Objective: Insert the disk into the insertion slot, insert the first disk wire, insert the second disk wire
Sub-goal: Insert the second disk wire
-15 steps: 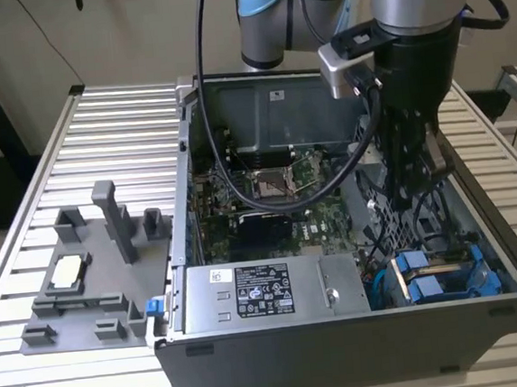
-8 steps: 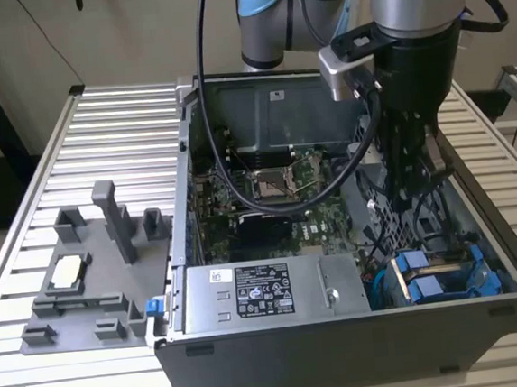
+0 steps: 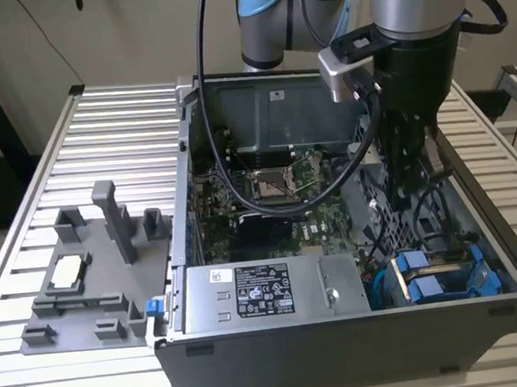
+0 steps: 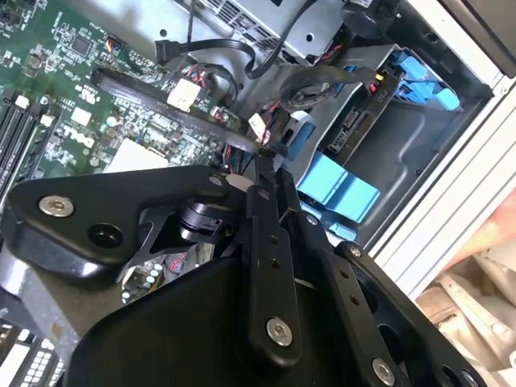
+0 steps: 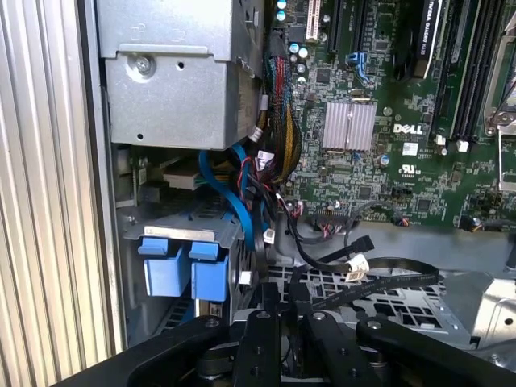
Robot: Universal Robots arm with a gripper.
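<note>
1. Surface: a slatted metal table (image 3: 117,124) carries an open computer case (image 3: 345,349). A grey fixture plate (image 3: 86,290) lies beside the case on the exterior view's left.
2. Inside the case I note a green motherboard (image 3: 282,205) towards the far side. A grey power-supply box (image 3: 258,291) with a white label stands along the near wall.
3. The insertion slot (image 3: 455,262) is a bay of the grey sheet-metal drive cage, in the near corner on the exterior view's right, just beside the power-supply box.
4. The disk (image 3: 425,289) sits in that bay in its bright blue carrier. Both wrist views show the carrier's two blue tabs side by side at the mouth of the cage (image 5: 167,270) (image 4: 339,189). I cannot tell from these views whether it is pushed fully home.
5. The arm (image 3: 415,71) reaches down from above into the right part of the case, between the motherboard and the drive cage.
6. The gripper (image 4: 268,157) (image 5: 292,302) hangs low inside the case, near the blue tabs but apart from them.
7. Pincer state: the fingers (image 4: 270,242) are drawn together, and as far as I can see they are clamped on the end of a flat black wire (image 4: 173,109) (image 5: 387,284). That wire runs off from the tips over the motherboard edge.
8. Bundles of red, black and blue cables (image 5: 278,137) lie loose between the power-supply box and the motherboard, close to the drive cage.
</note>
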